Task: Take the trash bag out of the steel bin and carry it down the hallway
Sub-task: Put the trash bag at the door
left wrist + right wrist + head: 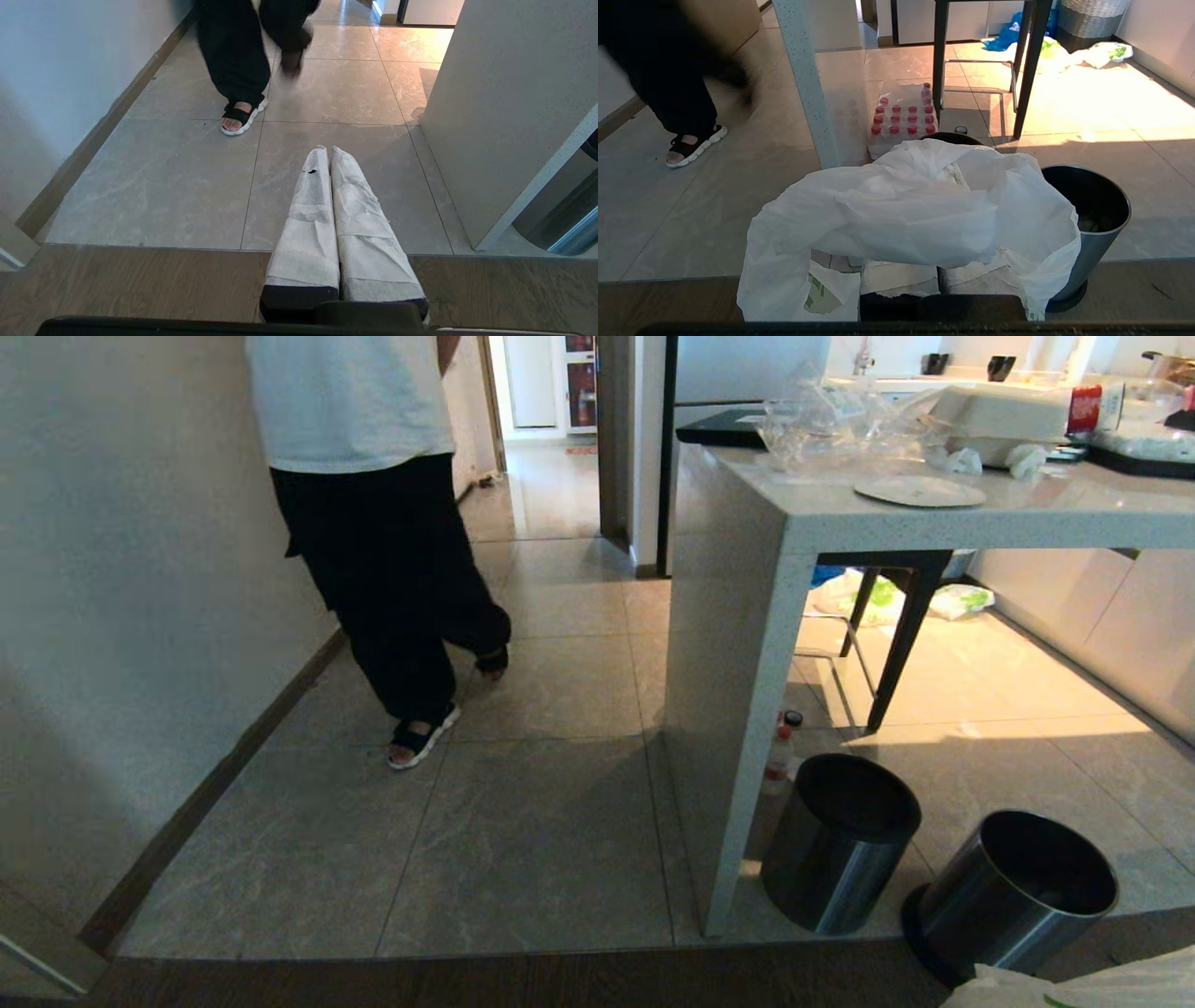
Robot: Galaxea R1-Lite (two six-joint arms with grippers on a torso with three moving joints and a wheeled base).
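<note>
The head camera looks down over the hallway (523, 840) floor. Both wrist cameras sit low, facing forward. All three share the walking person (392, 569) and counter leg (728, 709).

No readable text anywhere. The thin white plastic trash bag (915, 219) carries a green print near its lower edge, too crumpled to make out letters. The red-labelled container (1086, 409) at the far right of the pale speckled tabletop (1027, 518) shows a label, wording illegible.
</note>
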